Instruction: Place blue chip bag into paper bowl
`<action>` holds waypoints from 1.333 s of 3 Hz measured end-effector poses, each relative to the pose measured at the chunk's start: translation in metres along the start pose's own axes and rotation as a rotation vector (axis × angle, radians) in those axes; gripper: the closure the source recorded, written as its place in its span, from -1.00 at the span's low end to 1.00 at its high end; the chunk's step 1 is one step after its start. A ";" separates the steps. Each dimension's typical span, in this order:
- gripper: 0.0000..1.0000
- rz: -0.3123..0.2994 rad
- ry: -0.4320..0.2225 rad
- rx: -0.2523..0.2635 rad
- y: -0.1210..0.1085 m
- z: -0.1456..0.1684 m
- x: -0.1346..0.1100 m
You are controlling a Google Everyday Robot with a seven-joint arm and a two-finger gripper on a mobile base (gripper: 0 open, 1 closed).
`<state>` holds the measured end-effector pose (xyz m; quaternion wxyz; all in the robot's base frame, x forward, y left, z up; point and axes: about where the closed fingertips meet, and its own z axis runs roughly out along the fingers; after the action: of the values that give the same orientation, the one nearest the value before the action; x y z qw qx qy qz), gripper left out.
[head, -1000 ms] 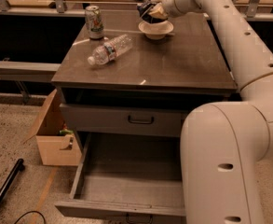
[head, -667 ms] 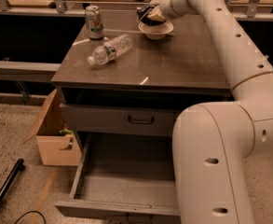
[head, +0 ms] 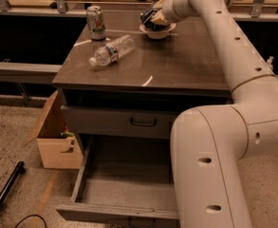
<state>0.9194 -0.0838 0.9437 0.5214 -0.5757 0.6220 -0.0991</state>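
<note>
The paper bowl (head: 166,31) is small, white and round and stands at the back middle of the dark table top (head: 186,65). The blue chip bag (head: 149,23) shows only as a dark crumpled mass in the bowl, partly hidden by the gripper. My gripper (head: 151,17) is at the end of the white arm that reaches in from the right. It sits right over the bowl's middle, against the bag.
A clear plastic bottle (head: 111,51) lies on its side left of the bowl. A soda can (head: 96,22) stands at the back left. Below the table front a drawer (head: 124,184) is pulled open. A cardboard box (head: 58,146) sits on the floor at the left.
The gripper has stayed over the bowl and sunk slightly toward it. The arm's lower links have swung a little to the left. Bottle and can have not moved.
</note>
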 end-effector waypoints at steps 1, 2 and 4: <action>-0.73 -0.002 0.007 -0.017 0.003 -0.002 0.001; -1.00 0.011 0.037 -0.047 0.003 -0.018 0.003; -1.00 0.067 0.075 -0.066 -0.012 -0.105 0.021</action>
<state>0.8513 -0.1555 0.9870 0.4815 -0.5671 0.6631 -0.0825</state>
